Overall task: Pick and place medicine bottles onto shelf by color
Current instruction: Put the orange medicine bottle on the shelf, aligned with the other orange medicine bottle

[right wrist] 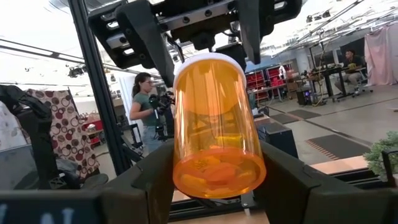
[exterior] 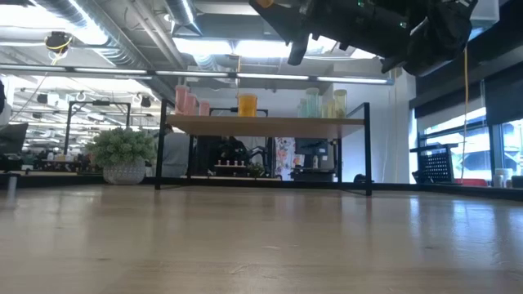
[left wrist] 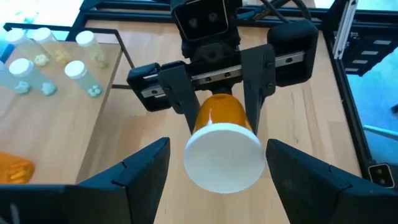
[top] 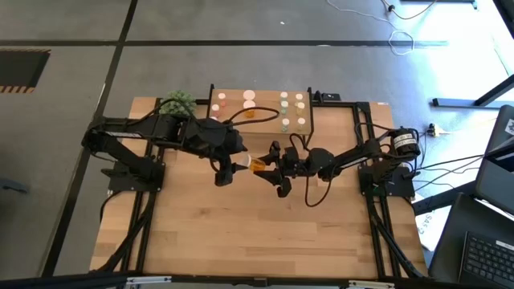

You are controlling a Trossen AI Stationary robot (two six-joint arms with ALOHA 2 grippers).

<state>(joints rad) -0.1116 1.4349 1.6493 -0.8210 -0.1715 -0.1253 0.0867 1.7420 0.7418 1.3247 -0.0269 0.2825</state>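
Item: large orange medicine bottle, white cap, held level in mid-air above the tabletop, in front of the shelf.

Holder: right end effector, fingers closed on the orange body. Left end effector, fingers spread wide to either side of the cap end, not touching it; looks like a hand-over about to happen.

Shelf contents: pink-red bottles at one end, pale green bottles at the other, two orange bottles between them. A potted plant stands just beside the shelf's pink end.

Handling, judged: light, rigid clear plastic; smooth wall likely slippery; loose contents may shift when tilted. Best taken across the cylinder body or at the cap's rim, squarely, as a round wall can roll between flat fingers.

Views: left wrist view shows the cap face and the gap either side of it. Right wrist view shows the base and contents, hidden elsewhere. Low view shows the shelf row by colour, but not the held bottle. High view alone places both arms before the shelf.
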